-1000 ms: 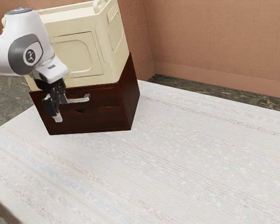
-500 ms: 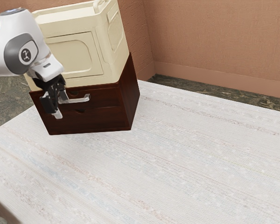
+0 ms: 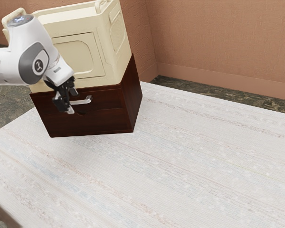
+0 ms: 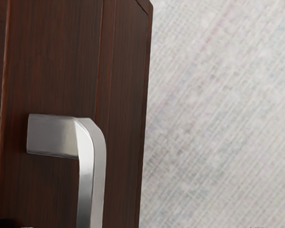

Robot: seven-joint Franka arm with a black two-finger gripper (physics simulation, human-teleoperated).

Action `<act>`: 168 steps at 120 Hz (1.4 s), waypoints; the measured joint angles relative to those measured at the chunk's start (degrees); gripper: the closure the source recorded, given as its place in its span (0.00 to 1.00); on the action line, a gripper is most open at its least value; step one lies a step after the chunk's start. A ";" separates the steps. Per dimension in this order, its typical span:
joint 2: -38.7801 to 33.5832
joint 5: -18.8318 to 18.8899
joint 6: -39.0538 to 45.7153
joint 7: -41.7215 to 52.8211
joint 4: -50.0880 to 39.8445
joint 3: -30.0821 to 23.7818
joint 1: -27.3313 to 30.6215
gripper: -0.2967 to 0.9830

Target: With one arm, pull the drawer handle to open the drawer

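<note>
One white arm (image 3: 33, 54) comes in from the exterior view's left, and here's its gripper (image 3: 73, 100) right at the cabinet (image 3: 92, 124), fingers parted, one above the other, tilted toward the front. And look, the handle (image 3: 88, 99)! Silver, squared at the corner, it sits on the upper drawer (image 3: 109, 101), reaching out from the gripper toward the exterior view's right. Whether either finger touches it, I can't tell. The drawer's dark red-brown front lies level with the cabinet's face: it's shut, folks! Up top rides a big cream box (image 3: 78, 50), and all of it stands at the far left of the pale, streaky table (image 3: 190, 156). In the wrist view, the handle's bend stands out from the wood, pale tabletop beyond the cabinet's edge.
</note>
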 joint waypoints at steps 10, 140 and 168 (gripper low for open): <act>0.41 0.02 0.80 0.13 -0.07 0.00 0.05 0.33; -2.74 -0.38 0.75 -0.44 -6.74 -0.04 -0.41 0.38; -6.69 -0.32 0.45 -0.70 -11.16 -0.03 -0.61 0.38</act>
